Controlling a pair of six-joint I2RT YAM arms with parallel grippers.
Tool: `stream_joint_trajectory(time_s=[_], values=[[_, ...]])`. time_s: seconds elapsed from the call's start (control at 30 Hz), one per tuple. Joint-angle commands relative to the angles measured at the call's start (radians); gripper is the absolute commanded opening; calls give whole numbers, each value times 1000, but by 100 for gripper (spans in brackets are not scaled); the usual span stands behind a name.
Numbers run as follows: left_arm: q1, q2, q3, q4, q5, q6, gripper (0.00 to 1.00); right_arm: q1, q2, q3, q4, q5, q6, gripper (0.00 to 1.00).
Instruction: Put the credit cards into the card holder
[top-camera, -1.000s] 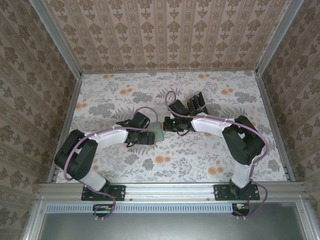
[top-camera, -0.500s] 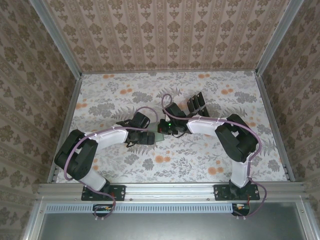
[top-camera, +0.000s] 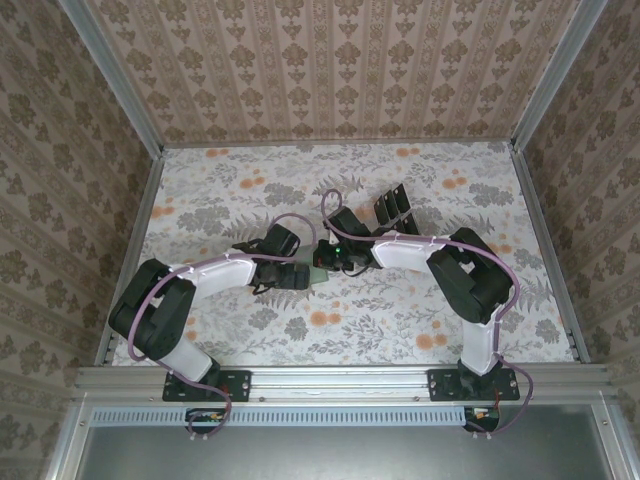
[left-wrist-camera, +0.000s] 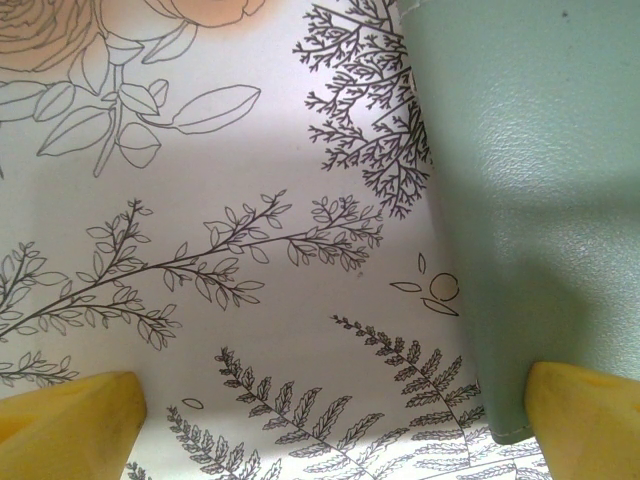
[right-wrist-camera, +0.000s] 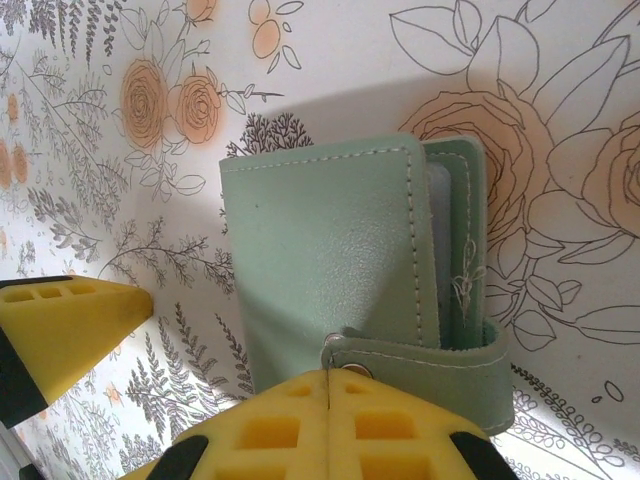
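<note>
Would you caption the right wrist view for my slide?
Shut right end effector at the folded card holder's edge.

Floral-print tabletop inside damask-wallpapered walls, aluminium frame rail along the near edge.

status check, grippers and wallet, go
Left gripper open, straddling edge of folded grey-green stitched wallet. Right gripper shut, tips at its strap snap. Glossy black rectangular cards sit apart, farther back.
</note>
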Motion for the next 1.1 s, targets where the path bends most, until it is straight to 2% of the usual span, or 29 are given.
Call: stream_joint_trajectory(time_s=[0.0,0.53,0.83,1.07], values=[[10,42,-20,12,-2,18,100,9,12,25,23,-19,18,0],[10,39,-23,12,3,19,100,8,74,44,12,-18,22,0],[9,26,-31,13,7,17,100,8,104,31,-36,33,30,0],[19,-64,-46,11,-4,-18,100,8,139,44,-120,89,43,0]])
